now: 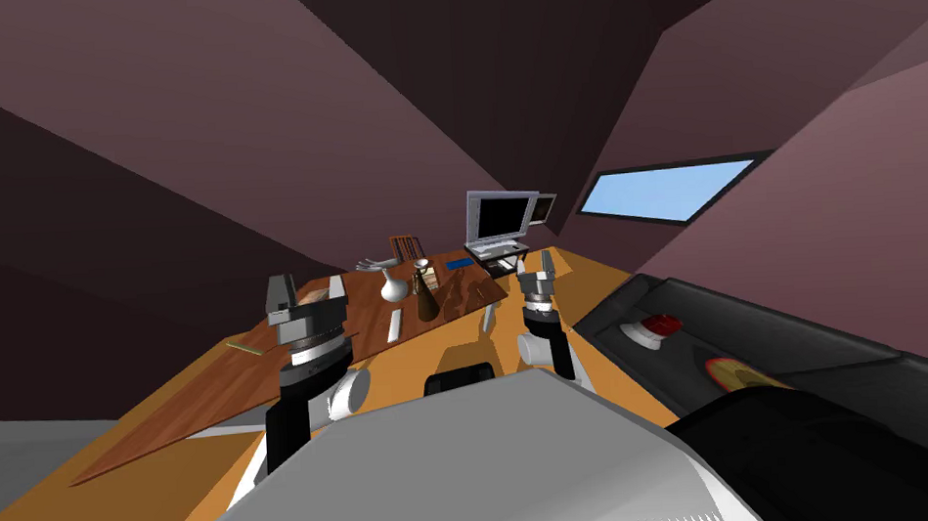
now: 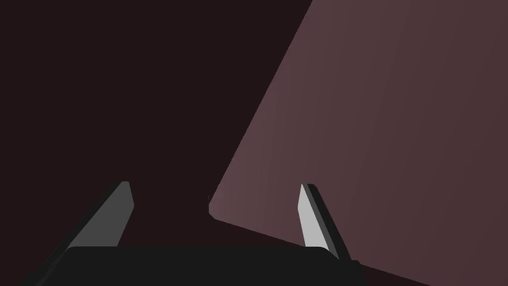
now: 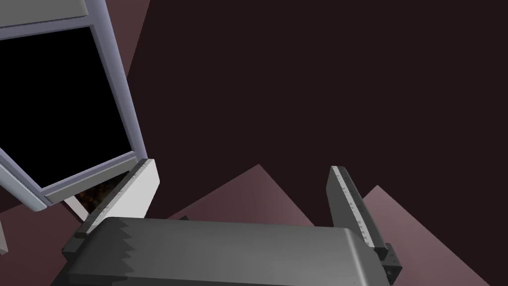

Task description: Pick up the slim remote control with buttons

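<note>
The slim remote control, a narrow light grey strip, lies on the brown wooden table just in front of a white vase and beside a dark brown cone-shaped piece. My left gripper is raised over the table to the left of the remote, open and empty; in the left wrist view its fingers stand wide apart against a wall. My right gripper is held up to the right of the table, open and empty, near the monitor.
A grey monitor with a keyboard stands beyond the table's far end. A blue flat item and a chair back are at the far side. A black sofa with a red object lies to the right.
</note>
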